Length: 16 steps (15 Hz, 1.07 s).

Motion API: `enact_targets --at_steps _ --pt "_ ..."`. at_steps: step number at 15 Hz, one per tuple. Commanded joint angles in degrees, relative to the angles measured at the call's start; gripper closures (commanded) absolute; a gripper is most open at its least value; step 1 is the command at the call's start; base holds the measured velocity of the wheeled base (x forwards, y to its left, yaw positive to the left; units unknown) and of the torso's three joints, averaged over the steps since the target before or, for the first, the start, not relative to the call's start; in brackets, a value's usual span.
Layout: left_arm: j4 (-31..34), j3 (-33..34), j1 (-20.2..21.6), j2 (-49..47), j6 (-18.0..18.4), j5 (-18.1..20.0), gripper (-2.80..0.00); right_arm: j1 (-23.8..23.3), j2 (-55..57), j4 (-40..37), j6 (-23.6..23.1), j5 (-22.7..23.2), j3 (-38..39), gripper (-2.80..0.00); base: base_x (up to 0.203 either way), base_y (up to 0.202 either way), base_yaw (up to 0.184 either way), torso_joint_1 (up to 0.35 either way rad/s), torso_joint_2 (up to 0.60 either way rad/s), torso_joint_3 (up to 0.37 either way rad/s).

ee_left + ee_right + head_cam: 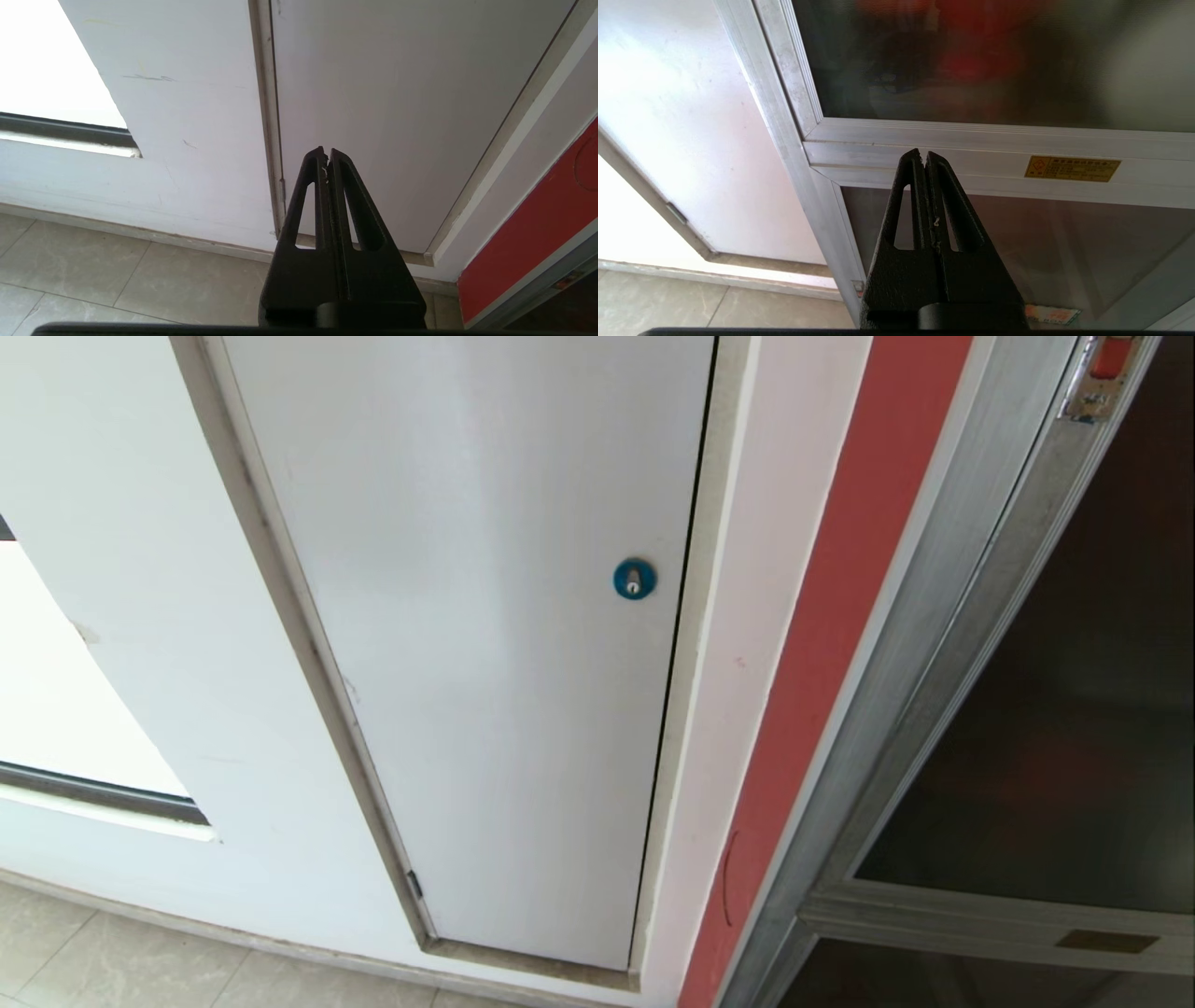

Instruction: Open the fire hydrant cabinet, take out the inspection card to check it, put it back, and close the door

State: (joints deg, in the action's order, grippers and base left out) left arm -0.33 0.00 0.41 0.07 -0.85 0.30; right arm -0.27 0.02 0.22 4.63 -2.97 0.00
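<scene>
Door: dark glass door (1055, 709) of the fire hydrant cabinet (896, 709) closed, orange-red latch (1111, 357) at its left edge.
White panel (485, 644): left of cabinet.
Left gripper (326, 151): clenched, empty, facing panel.
Right gripper (923, 153): clenched, empty, before door's lower rail.

Wall: white painted plaster (140, 644), scuffed in places, with a faint pencil-like mark near the window.
Red strip: vertical red painted band (822, 644) on the wall, to the right of the white panel.
White panel: flat white access panel (485, 663) set flush in a grey-beige recessed frame; closed.
Lock: round blue lock (634, 579) with a silver keyway, near the panel's right edge.
Hinge: small metal hinge (414, 884) at the panel's lower left edge.
Window: bright opening (56, 709) at far left, overexposed, with a dark lower frame rail.
Floor: pale grey-beige stone tiles (93, 280) with thin dark joints.
Skirting: low beige strip (140, 233) where wall meets floor.
Light: daylight, soft and even.
</scene>
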Motion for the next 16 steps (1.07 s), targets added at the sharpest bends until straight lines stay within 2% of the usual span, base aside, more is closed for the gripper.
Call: enact_targets --at_steps 1,14,16 --pt "0.0 0.0 0.0 -0.1 0.0 0.0 0.00 0.0 0.0 0.0 0.0 0.0 0.0 0.00 0.000 0.000 0.000 0.000 0.00 0.000" --pt "0.0 0.0 0.0 -0.1 0.0 0.0 0.00 0.0 0.0 0.0 0.2 -0.1 0.0 0.00 0.000 0.000 0.000 0.000 0.00 0.000" --pt "0.0 0.0 0.0 -0.1 0.0 0.0 0.00 0.0 0.0 0.0 2.0 -0.1 0.0 0.00 0.000 0.000 0.000 0.000 0.00 0.000"
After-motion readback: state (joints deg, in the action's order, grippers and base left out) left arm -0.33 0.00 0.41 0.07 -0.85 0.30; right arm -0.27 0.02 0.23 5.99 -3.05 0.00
